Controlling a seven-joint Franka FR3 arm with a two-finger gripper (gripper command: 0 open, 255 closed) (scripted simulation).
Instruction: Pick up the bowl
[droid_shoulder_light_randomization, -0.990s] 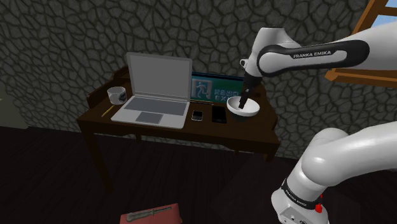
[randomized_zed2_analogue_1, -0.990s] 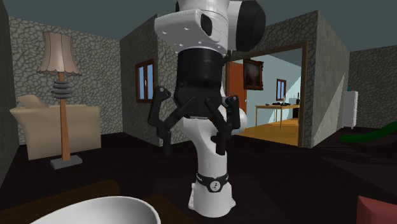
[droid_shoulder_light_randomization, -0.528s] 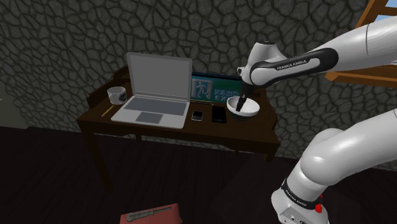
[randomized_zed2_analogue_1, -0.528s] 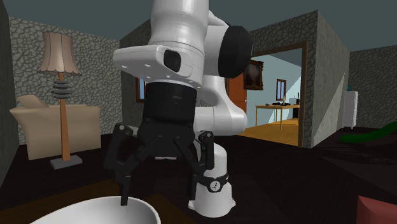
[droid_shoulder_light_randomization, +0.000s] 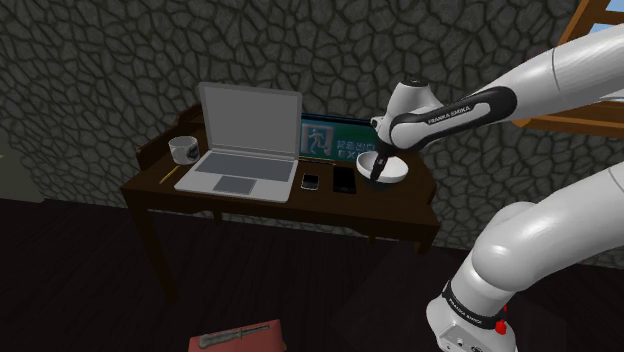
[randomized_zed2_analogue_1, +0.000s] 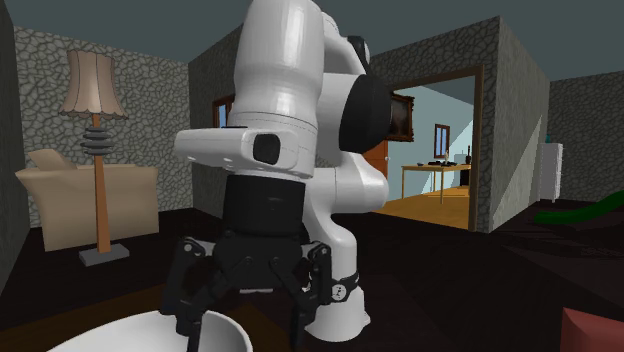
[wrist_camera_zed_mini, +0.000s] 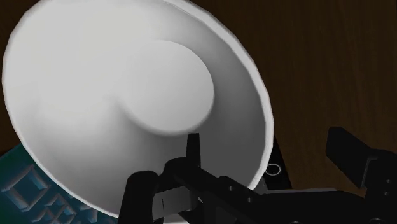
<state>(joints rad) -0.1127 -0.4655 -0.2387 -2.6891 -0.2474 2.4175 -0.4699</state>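
Observation:
A plain white bowl stands on the dark wooden desk, toward the end at the shoulder view's right. My black gripper has come down onto the bowl's rim. In the wrist view the bowl is seen from above; one finger hangs inside it and the other outside over the wood. The gripper is open, straddling the rim without clasping it. From the second exterior view, the gripper hangs over the bowl's edge.
An open grey laptop takes the middle of the desk, with a mug beyond it at the shoulder view's left. Two phones lie between laptop and bowl. A green sign stands right behind the bowl against the stone wall.
The arm has lowered: the gripper dropped from above the bowl down to its rim, still open, and one finger now reaches inside the bowl. The bowl has not moved.

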